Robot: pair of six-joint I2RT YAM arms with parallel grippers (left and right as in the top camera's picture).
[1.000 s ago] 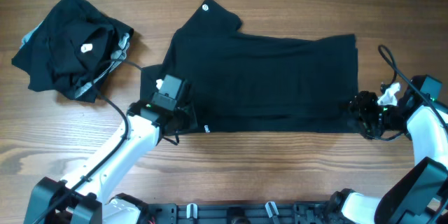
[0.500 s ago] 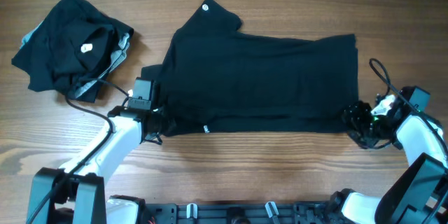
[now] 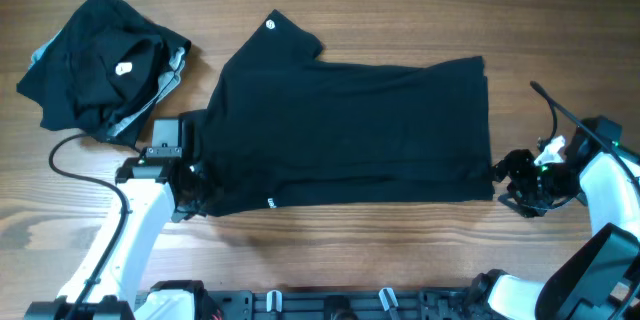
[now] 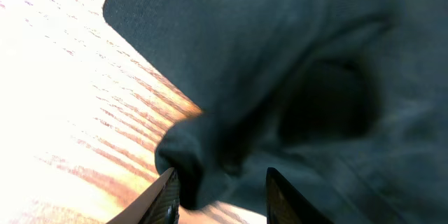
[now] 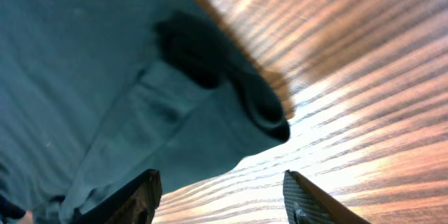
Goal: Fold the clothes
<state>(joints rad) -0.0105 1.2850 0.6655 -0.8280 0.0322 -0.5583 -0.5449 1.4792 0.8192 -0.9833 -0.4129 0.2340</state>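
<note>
A large black shirt (image 3: 350,130) lies flat across the middle of the wooden table, with a small white label (image 3: 271,24) at its far left corner. My left gripper (image 3: 192,188) is at the shirt's near left corner. In the left wrist view the shirt (image 4: 280,56) fills most of the frame, and my left gripper (image 4: 220,175) stands open with a bunched fold of fabric lying loose between its jaws. My right gripper (image 3: 508,175) sits just off the near right corner. In the right wrist view my right gripper (image 5: 220,176) is open over bare wood, the shirt (image 5: 84,63) ahead of it.
A crumpled pile of black clothes with grey trim (image 3: 100,65) sits at the far left. A black cable (image 3: 75,142) curls near it, and another cable (image 3: 555,110) arches over the right arm. The robot's base rail (image 3: 330,305) runs along the front edge.
The shirt has slid left and a little toward the front. My left gripper moved left with it, and opened a little. The shirt's right edge has pulled away from my right gripper.
</note>
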